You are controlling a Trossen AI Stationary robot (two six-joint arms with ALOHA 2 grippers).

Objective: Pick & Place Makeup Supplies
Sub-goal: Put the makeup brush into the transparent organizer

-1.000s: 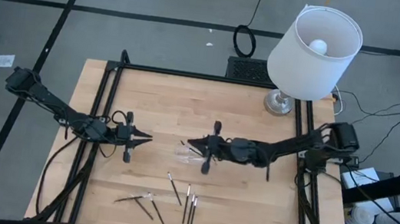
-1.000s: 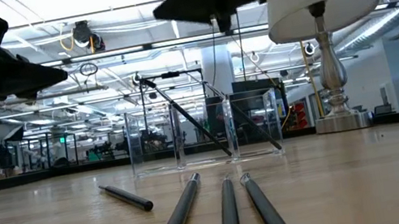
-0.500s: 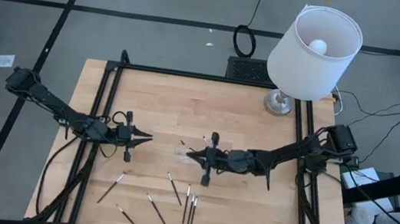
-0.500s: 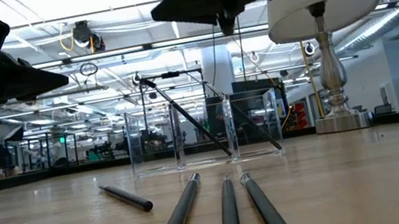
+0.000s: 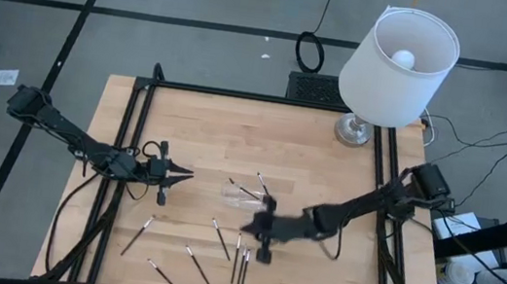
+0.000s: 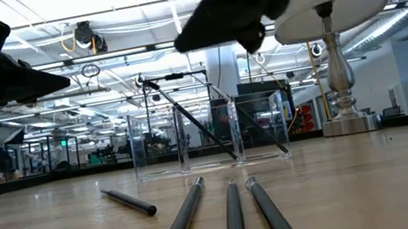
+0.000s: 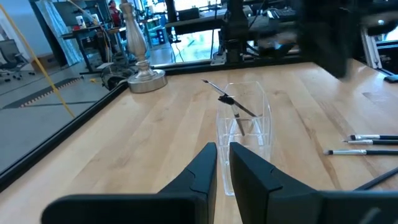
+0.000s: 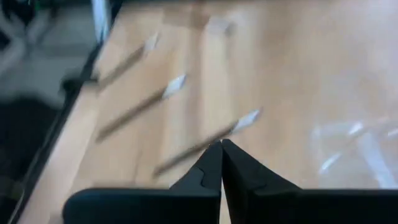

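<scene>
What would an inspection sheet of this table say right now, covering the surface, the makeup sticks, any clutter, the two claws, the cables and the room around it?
Surface: pale wooden table inside a black frame.
Job's things: loose makeup sticks lie scattered over the front of the table; a few stand slanted in the clear tray at mid-table.
Clutter: a white-shaded lamp at the far right corner.
Grippers: left gripper waits left of the tray, fingers slightly open, empty; right gripper is over the loose sticks, fingers shut, empty.
Cables: black cables on the floor behind the table.
Surroundings: grey floor and a big workshop; nobody clearly seen.
</scene>
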